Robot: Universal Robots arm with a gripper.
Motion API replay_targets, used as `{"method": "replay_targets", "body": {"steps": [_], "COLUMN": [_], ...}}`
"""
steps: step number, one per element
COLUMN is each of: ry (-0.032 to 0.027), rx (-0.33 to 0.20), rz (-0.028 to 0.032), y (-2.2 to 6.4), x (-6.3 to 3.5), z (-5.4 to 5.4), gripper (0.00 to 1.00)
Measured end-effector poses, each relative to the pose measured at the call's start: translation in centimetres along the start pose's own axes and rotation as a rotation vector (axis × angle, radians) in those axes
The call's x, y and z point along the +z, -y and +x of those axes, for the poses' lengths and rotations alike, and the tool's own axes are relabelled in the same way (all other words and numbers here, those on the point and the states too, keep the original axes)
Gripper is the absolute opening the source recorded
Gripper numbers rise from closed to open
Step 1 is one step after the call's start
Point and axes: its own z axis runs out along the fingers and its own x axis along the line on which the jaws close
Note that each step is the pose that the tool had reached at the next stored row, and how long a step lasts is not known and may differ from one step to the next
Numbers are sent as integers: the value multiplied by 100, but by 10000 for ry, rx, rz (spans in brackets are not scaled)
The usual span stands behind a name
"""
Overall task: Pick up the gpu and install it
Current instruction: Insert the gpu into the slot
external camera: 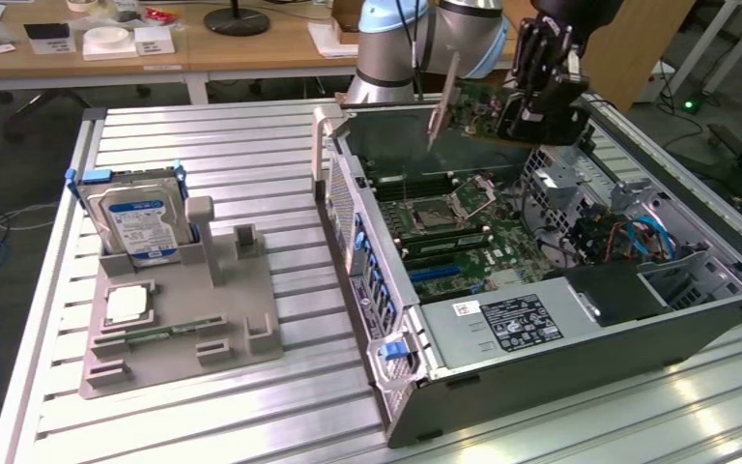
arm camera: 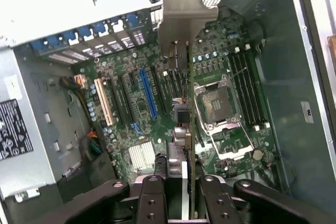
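Jaws clamped on the gpu (external camera: pixel 478 108), above the open case (external camera: pixel 578 377)

My jaws are closed on one end of the gpu (arm camera: pixel 185 114), which hangs edge-down in the air, clear of everything, its silver bracket (arm camera: pixel 181 11) at the far end from me (the card is so thin edge-on that it reads as a line). Directly beneath it lies the green motherboard (arm camera: pixel 131 103) with its long slots, and beside the card's line the open CPU socket (arm camera: pixel 218 103). The case lies on its side on the slatted metal counter (external camera: pixel 242 155). Well apart, toward the exterior view's left, a grey holder (external camera: pixel 216 329) carries an upright hard drive (external camera: pixel 139 222) and a small silver chip (external camera: pixel 127 306).
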Motion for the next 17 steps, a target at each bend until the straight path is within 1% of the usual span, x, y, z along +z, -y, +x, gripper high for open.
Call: {"method": "replay_targets", "body": {"steps": [2, 4, 6, 10, 15, 17], "ry": [14, 23, 24, 61, 50, 45], "rx": [-256, -473, -648, -1077, -1974, -2246], "rz": [65, 93, 93, 71, 47, 40], "y": [0, 1, 0, 0, 1, 1], "x": [2, 11, 24, 53, 86, 91], "z": [0, -1, -1, -1, 0, 0], "gripper": [28, 28, 28, 28, 28, 28]}}
